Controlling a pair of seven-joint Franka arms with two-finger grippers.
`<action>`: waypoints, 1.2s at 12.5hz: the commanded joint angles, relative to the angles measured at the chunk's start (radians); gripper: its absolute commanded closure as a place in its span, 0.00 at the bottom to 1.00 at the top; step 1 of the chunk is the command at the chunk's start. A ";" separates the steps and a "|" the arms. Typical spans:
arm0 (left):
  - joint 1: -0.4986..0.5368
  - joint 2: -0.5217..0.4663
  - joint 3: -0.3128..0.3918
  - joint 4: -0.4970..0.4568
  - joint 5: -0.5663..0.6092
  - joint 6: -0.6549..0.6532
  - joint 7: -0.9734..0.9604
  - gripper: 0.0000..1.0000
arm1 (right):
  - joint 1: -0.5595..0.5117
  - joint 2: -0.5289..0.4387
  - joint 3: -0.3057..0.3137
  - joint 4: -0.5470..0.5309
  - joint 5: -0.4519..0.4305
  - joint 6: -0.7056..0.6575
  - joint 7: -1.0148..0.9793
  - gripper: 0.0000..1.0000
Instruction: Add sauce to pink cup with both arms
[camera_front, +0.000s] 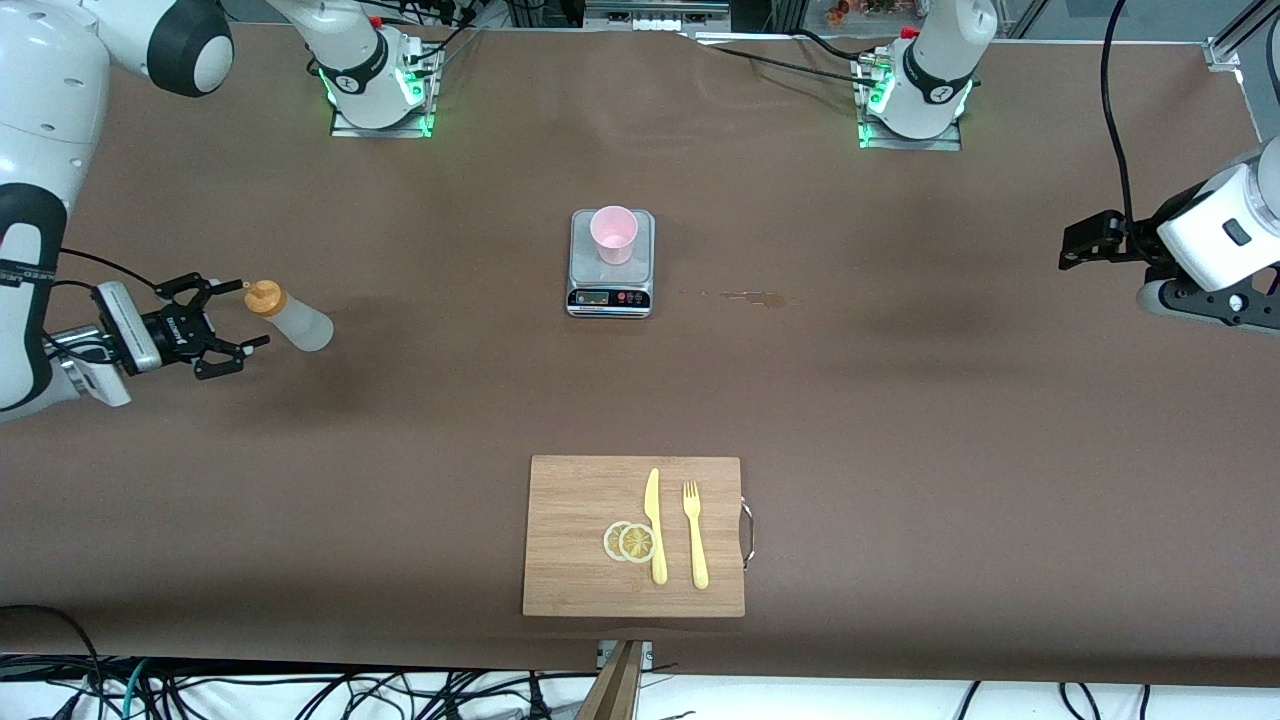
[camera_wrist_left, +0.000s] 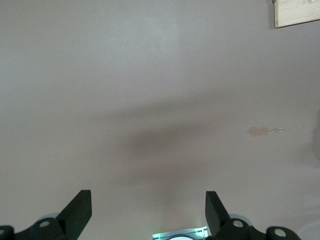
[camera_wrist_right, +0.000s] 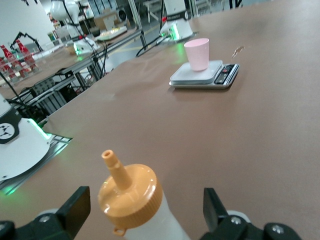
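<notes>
The sauce bottle (camera_front: 292, 320), whitish with an orange nozzle cap (camera_wrist_right: 131, 200), stands on the table toward the right arm's end. My right gripper (camera_front: 250, 315) is open, with one finger (camera_wrist_right: 75, 207) on each side of the cap and a clear gap on both sides. The pink cup (camera_front: 613, 234) stands upright on a small kitchen scale (camera_front: 611, 285) mid-table, and the right wrist view shows the cup (camera_wrist_right: 197, 54) too. My left gripper (camera_wrist_left: 147, 207) waits open over bare table at the left arm's end, and it shows on the right side (camera_front: 1078, 243) in the front view.
A wooden cutting board (camera_front: 580, 500) lies near the front camera's edge with two lemon slices (camera_front: 630, 542), a yellow knife (camera_front: 655, 525) and a yellow fork (camera_front: 695, 535). A small sauce smear (camera_front: 745, 296) marks the table beside the scale.
</notes>
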 joint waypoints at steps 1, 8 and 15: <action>0.004 0.021 -0.004 0.040 0.015 -0.027 0.021 0.00 | -0.001 -0.121 0.015 0.005 -0.104 0.050 0.108 0.00; 0.002 0.019 -0.004 0.040 0.015 -0.027 0.021 0.00 | 0.021 -0.578 0.231 -0.174 -0.497 0.345 0.731 0.00; 0.004 0.019 -0.004 0.040 0.015 -0.027 0.021 0.00 | 0.100 -0.897 0.356 -0.331 -0.687 0.402 1.592 0.00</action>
